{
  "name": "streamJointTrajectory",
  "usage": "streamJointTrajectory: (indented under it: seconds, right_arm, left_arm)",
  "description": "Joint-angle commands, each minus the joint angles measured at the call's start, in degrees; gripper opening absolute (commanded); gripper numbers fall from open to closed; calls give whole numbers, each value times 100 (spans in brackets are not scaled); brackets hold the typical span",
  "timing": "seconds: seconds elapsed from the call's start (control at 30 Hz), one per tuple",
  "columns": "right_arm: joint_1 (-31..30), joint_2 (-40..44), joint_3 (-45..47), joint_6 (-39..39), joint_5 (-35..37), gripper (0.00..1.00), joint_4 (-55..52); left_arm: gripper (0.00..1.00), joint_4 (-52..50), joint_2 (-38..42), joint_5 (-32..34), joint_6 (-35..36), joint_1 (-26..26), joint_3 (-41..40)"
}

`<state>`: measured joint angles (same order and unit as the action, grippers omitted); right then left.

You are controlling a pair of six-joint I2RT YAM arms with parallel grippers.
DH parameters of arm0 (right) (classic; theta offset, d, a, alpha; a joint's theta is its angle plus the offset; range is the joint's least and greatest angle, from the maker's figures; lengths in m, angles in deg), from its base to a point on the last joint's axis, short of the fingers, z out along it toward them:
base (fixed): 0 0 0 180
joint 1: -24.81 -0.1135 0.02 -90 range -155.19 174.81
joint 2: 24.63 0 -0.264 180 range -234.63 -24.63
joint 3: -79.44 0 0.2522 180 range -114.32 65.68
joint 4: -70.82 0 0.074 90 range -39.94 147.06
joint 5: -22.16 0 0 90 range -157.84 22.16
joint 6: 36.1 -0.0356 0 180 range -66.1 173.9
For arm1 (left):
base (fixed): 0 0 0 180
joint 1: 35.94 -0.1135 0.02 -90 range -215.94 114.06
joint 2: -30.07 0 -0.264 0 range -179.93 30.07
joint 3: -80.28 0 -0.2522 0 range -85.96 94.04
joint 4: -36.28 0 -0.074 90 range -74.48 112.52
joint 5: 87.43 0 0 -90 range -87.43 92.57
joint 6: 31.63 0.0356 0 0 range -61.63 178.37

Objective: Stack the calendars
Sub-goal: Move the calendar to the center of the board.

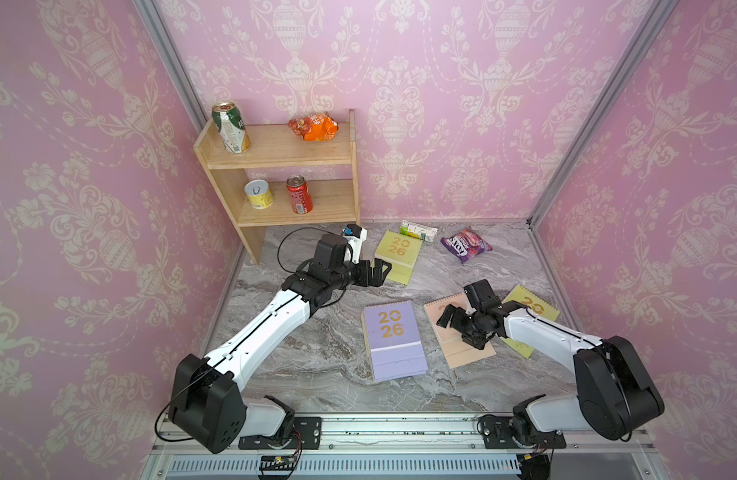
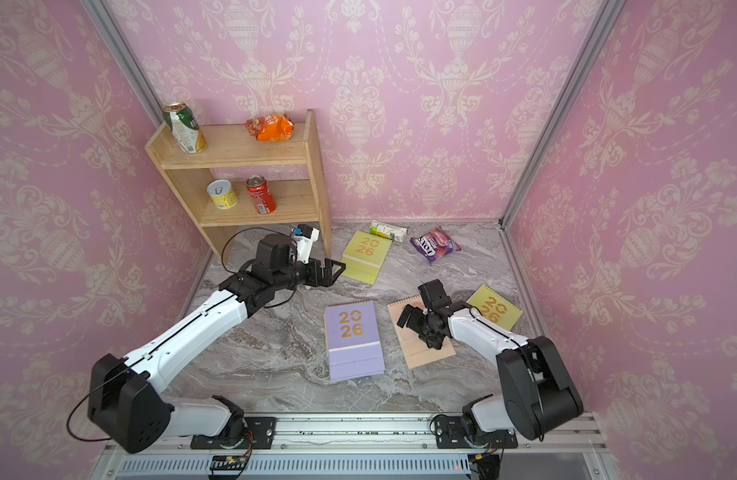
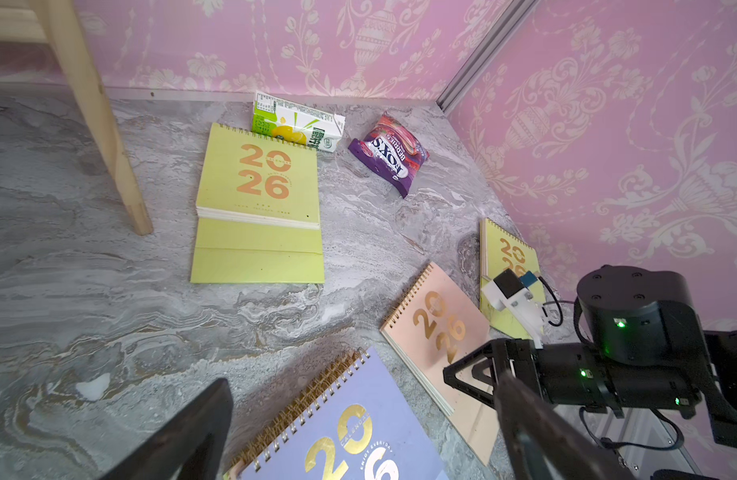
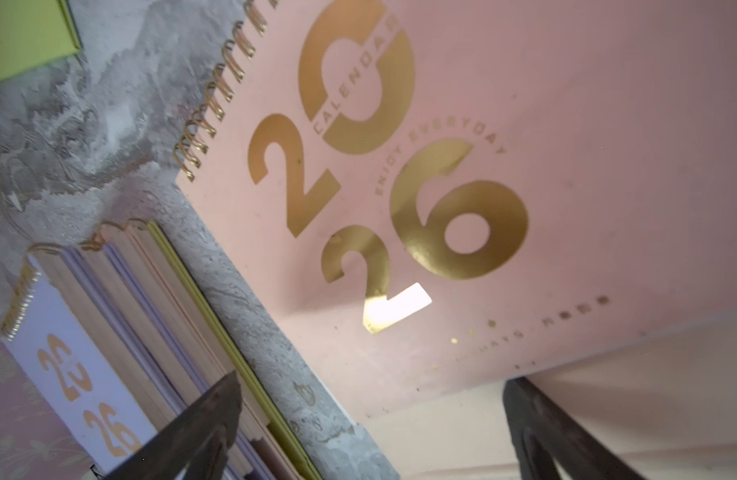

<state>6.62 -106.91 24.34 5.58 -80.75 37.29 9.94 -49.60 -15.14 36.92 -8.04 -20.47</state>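
Note:
Several calendars with gold "2026" lie flat on the marble table. A lilac calendar (image 1: 394,338) tops a pile at the centre; the right wrist view shows lilac, peach and green layers under that lilac cover (image 4: 67,374). Beside the pile is a peach calendar (image 1: 462,353) (image 4: 525,124). My right gripper (image 1: 448,318) (image 4: 367,436) hovers open just above it, holding nothing. One yellow-green calendar (image 1: 529,309) sits partly under the right arm, another (image 1: 398,255) at the back. My left gripper (image 1: 379,270) (image 3: 358,436) stands open and empty next to the back calendar's left edge.
A wooden shelf (image 1: 283,166) with cans and an orange packet stands at the back left, close behind the left arm. A green-white carton (image 1: 419,230) touches the back calendar's spiral edge. A purple snack packet (image 1: 466,244) lies to its right. Pink walls enclose three sides.

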Motion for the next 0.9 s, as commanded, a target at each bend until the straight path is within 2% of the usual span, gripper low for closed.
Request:
streamJointTrajectory:
  seconds: [0.0,0.43,0.53,0.7,0.87]
  right_arm:
    - [166,-545,74,-79,10,100,655]
    - [642,-1629,-643,-241,-250,100,1372]
    - [642,-1470,-665,-94,-312,100,1477]
    - [700,-850,-778,476,-135,100,955]
    - [1079,-445,-872,794,-172,100,605]
  left_arm:
    - [99,-164,-286,112,99,208,352]
    - [99,-285,-1819,288,-343,774,1711]
    - [99,-263,-2216,280,-544,848,2056]
    - [99,-325,-2829,375,-918,969,2626]
    - [99,-512,-3493,430,-1278,1115,3187]
